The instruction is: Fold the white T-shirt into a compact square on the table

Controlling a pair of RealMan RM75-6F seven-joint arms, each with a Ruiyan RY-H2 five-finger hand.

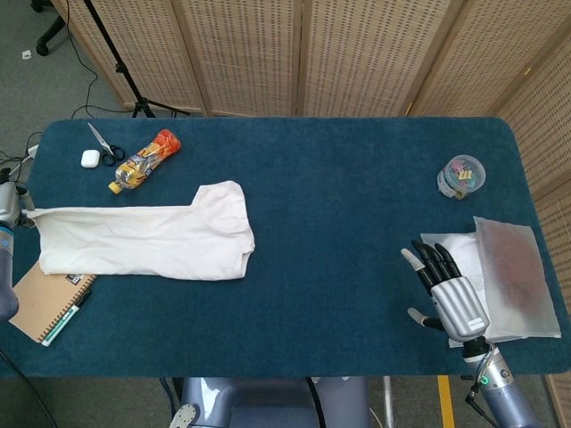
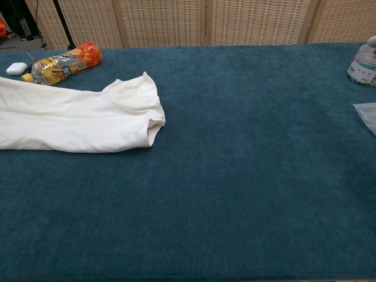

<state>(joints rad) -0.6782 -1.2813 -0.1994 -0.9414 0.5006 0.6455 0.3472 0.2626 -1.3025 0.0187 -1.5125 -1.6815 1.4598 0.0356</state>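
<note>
The white T-shirt (image 1: 143, 234) lies folded into a long band at the table's left end, its collar end bunched toward the middle. In the chest view the T-shirt (image 2: 76, 120) runs off the left border. My left hand (image 1: 6, 207) shows only as a grey sliver at the head view's left border, where the shirt's pulled-out corner leads straight into it; the grip itself is just in view. My right hand (image 1: 443, 292) rests far off at the front right, palm down with fingers spread, holding nothing. Neither hand appears in the chest view.
A spiral notebook (image 1: 45, 308) with a pen lies partly under the shirt's left end. Behind it are an orange drink bottle (image 1: 144, 159), scissors (image 1: 103, 145) and a white case (image 1: 89, 159). A clip jar (image 1: 461, 176) and a plastic pouch (image 1: 513, 276) sit at right.
</note>
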